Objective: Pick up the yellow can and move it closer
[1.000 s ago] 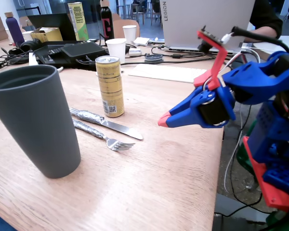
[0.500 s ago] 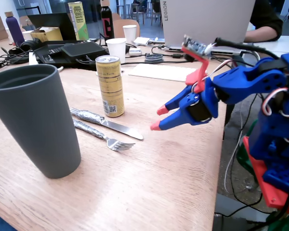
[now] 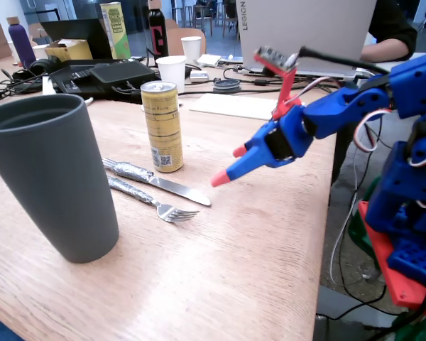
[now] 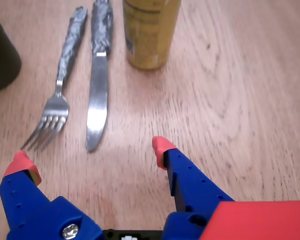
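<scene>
— Yellow can point(image 3: 162, 126): where is it?
— Upright on the table point(image 3: 255, 249), just beside the knife point(image 4: 98, 90).
— Fingers point(image 4: 163, 148)?
— Spread wide, empty, short of the can.

Golden-yellow can point(image 3: 162, 126) with dark lettering, grey cup point(image 3: 50, 177), blue gripper point(image 4: 90, 155) with red tips, silver knife point(image 4: 98, 95)

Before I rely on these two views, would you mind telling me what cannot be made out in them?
- Yellow can: the wrist view's top edge cuts off its upper part.
- Grey cup: only a dark sliver at the wrist view's left edge.
- Can lettering and QR label: too small to read in the fixed view.
- Knife and fork handles: wrapped in foil, hidden in both views.
- Gripper: open and empty.
</scene>
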